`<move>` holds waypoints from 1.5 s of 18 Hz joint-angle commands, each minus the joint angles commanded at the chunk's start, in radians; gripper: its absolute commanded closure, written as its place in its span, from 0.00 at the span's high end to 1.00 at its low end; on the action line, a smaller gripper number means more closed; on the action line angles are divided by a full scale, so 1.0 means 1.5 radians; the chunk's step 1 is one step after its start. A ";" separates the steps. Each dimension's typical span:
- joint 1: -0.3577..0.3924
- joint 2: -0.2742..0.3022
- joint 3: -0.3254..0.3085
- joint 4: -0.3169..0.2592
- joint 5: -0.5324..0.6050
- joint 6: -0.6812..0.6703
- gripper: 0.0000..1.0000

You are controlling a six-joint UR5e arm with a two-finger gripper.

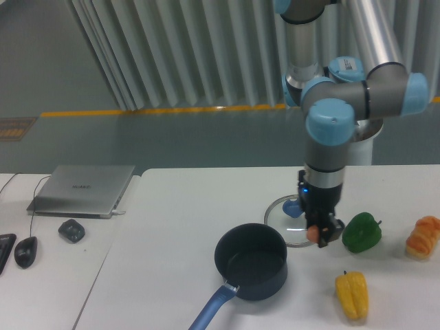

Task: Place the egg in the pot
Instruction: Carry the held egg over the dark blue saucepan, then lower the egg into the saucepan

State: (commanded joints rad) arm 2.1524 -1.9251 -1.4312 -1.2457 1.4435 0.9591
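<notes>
At the far left edge of the surface (172,206) lies a dark computer mouse (25,251) on a cable, with a small dark gadget (71,230) just to its right. Behind them sits a closed silver laptop (82,189).

Toward the middle stands the pot (251,261) — dark navy, upright, its interior dark and with nothing in it. Its lighter-blue handle (213,309) runs down and to the left, toward the lower edge of the view.

Just behind and to the right of the pot lies the round glass lid (292,223) with its blue knob (291,206), partly hidden by the arm. Over the lid's right side hangs the gripper (318,234), pointing straight down, its fingers clamped on the egg (313,234) (a small orange-brown spot between the dark fingers). The egg is held off the surface, to the right of the pot and not yet over its opening.

Right of the gripper — near it, but apart — rests a green bell pepper (361,232). In front of that lies a yellow bell pepper (352,294). At the right edge sits an orange bread-like item (423,236).
</notes>
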 joint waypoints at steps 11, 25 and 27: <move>-0.074 -0.006 -0.001 0.036 0.000 -0.252 0.44; -0.091 -0.053 -0.002 0.053 0.003 -0.353 0.45; -0.097 -0.059 -0.001 0.054 0.002 -0.355 0.45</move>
State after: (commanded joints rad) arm 2.0065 -2.0141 -1.4327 -1.1643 1.4465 0.4265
